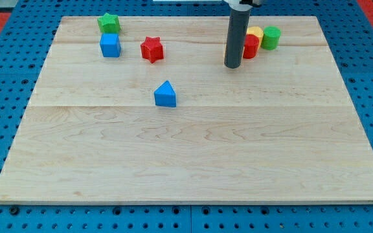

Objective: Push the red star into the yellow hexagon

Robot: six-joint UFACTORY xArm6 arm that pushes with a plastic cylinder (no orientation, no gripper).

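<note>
Red star [152,49] sits upper left on pale wood board [193,155], blue pegboard [5,77] around. You see my tip [232,66], bare rod, no jaws, just left of red cylinder [250,46]; yellow hexagon [255,32] half hidden behind.

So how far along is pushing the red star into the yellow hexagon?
Nothing looks done: the red star sits far to the view's left of the yellow hexagon. In hand: my tip rests by the red block there. Left: reach the star, push it rightward.
</note>
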